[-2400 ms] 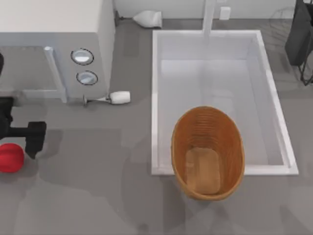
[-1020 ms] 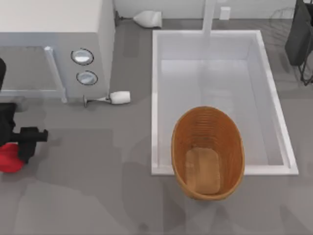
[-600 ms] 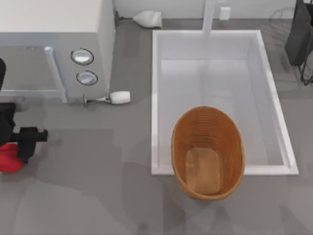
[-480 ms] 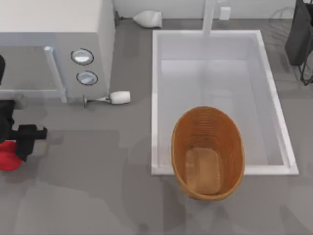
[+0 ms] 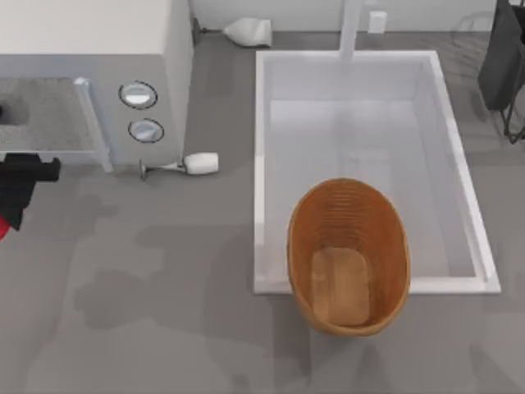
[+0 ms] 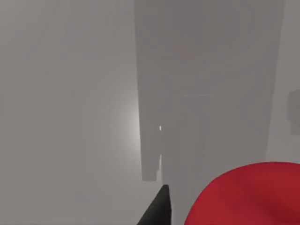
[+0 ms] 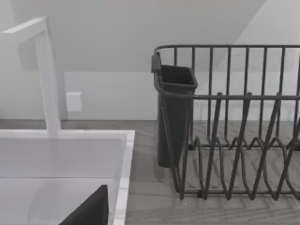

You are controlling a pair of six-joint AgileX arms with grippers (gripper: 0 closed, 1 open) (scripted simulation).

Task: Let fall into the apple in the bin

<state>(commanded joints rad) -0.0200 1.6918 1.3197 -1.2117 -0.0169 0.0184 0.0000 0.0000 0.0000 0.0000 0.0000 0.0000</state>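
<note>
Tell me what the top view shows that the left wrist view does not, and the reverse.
The top view adds the wicker basket at the front of the white basin, a microwave, a glass lying on its side, and the left gripper at the table's left edge. The left wrist view adds one dark fingertip close beside the apple. Shared: the red apple, a sliver at the top view's edge, and the grey table.
</note>
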